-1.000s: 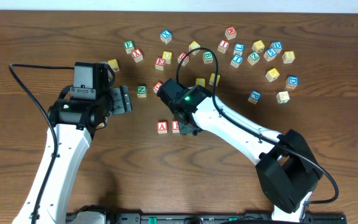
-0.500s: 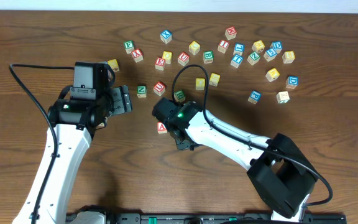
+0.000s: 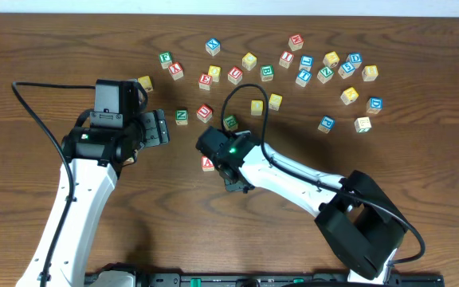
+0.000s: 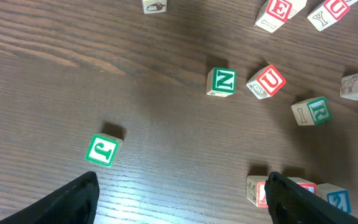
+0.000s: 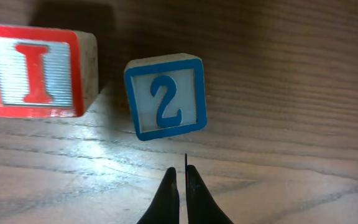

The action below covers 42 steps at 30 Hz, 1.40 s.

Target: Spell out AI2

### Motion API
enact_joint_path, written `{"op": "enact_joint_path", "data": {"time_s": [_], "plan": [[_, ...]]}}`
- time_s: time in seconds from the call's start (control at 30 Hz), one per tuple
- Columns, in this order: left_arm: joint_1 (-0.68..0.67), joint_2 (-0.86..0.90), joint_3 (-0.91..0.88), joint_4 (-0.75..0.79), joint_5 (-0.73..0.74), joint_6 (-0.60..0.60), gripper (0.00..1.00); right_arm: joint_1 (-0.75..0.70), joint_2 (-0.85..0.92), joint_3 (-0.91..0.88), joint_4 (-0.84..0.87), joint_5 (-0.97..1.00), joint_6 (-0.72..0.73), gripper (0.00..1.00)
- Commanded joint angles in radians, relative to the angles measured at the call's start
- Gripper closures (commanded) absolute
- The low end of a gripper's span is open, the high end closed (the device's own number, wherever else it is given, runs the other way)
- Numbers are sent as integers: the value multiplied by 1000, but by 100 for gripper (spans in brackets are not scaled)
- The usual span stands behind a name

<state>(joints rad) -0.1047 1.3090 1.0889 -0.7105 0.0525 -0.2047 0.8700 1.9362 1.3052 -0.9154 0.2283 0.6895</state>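
Observation:
In the right wrist view the red I cube (image 5: pixel 33 70) lies flat at upper left. The blue 2 cube (image 5: pixel 165 96) sits just right of it, slightly turned, with a small gap between them. My right gripper (image 5: pixel 182 172) is shut and empty, its tips just short of the 2 cube. From overhead the red A cube (image 3: pixel 207 163) shows beside the right wrist (image 3: pixel 228 151), which hides the I and 2. My left gripper (image 3: pixel 159 127) stands open and empty off to the left; in its own view the A cube (image 4: pixel 260 191) peeks out behind one finger (image 4: pixel 291 199).
Several loose letter cubes are scattered along the far side of the table (image 3: pixel 293 68). A green N cube (image 3: pixel 182 116), a red U cube (image 3: pixel 204 112) and a green cube (image 3: pixel 229 122) lie between the arms. A green J cube (image 4: pixel 102 150) lies ahead of the left gripper.
My right arm has swung left and toward the front, now covering the I and 2 from overhead and uncovering two cubes behind it. The left arm has not moved.

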Motion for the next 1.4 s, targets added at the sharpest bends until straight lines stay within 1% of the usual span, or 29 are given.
{"op": "enact_joint_path", "data": {"time_s": [0.0,0.67,1.37], "plan": [[5,4,16,-3,-12,13,16,-1,-19,-14,8,18,16,99],[5,4,16,-3,-12,13,16,-2,-19,-51,108,32,17,99],[5,4,16,-3,-11,13,16,-2,-19,-51,140,54,17,99]]}}
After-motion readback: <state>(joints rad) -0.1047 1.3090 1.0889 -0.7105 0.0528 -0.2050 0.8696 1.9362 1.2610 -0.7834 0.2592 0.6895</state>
